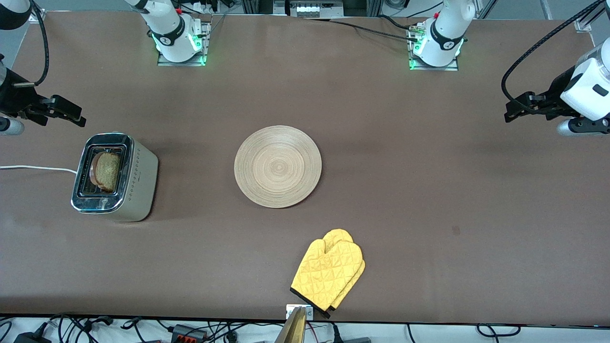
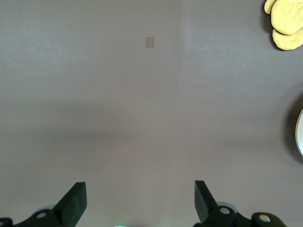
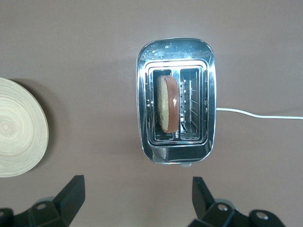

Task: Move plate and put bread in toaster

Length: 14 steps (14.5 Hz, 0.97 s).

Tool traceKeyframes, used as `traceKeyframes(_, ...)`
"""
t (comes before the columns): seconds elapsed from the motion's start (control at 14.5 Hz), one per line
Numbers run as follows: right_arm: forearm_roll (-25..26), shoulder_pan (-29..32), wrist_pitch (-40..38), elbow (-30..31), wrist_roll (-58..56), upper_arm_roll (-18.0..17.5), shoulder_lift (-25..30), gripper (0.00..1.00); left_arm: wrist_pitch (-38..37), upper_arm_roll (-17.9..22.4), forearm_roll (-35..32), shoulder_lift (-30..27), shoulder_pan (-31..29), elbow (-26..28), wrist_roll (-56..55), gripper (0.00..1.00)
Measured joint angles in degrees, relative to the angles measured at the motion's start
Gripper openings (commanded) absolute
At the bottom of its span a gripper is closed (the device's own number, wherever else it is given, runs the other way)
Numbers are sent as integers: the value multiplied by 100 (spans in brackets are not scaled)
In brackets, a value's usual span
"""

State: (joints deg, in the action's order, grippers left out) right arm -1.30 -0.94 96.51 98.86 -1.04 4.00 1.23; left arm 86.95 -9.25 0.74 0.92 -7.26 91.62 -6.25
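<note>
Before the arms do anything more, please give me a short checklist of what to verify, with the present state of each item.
1. Bread stands in a slot of the toaster: ok.
2. Plate lies bare on the table's middle: ok.
3. Left gripper open, holding nothing: ok.
4. Right gripper open, over the toaster's end of the table: ok.
5. Bread pushed fully down: not ok, it sticks up.
6. Oven mitt apart from plate: ok.

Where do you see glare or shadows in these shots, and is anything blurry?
Front view: the toaster has bright glints on its chrome top and throws a soft shadow toward the plate; green lights glow at both arm bases. Right wrist view: the chrome rim mirrors the light, and the bread in its slot looks sharp. Left wrist view: uneven light, with dark shadows beside the plate and the mitt, with the yellow oven mitt slightly soft at the edge.
</note>
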Motion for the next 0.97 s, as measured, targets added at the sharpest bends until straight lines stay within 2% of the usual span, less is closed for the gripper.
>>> traceKeyframes(0.41,261,-2,139,7,-26,-28,-4,100,0,0,0,1,0,0,0,100)
traceKeyframes(0.97,272,-7,164,16,-29,-60,-5,100,0,0,0,1,0,0,0,100)
